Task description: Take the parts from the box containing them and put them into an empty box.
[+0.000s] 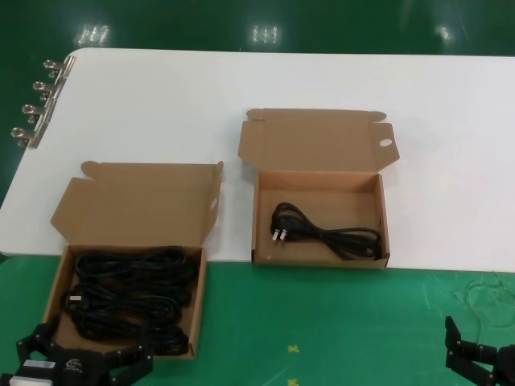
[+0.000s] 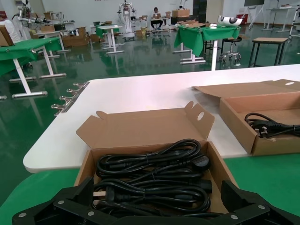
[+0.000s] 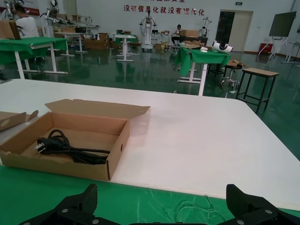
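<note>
The left cardboard box (image 1: 55, 283) stands open on the green mat and holds several black coiled power cords (image 1: 129, 293). The right cardboard box (image 1: 385, 225), with a round hole in its lid tab (image 1: 385, 142), holds one black cord (image 1: 326, 233) with its plug showing prongs. My left gripper (image 1: 90, 347) is open, low at the near edge of the left box, with the cords (image 2: 154, 178) between its fingers (image 2: 84, 190). My right gripper (image 1: 481, 354) is open and empty over the mat at the front right, apart from the right box (image 3: 117, 145).
A white table (image 1: 282, 80) lies beyond the green mat (image 1: 322, 322); the right box sits on its near edge. Several metal binder clips (image 1: 36, 100) stick out from the table's far left edge. Thin pale threads (image 1: 487, 297) lie on the mat near my right gripper.
</note>
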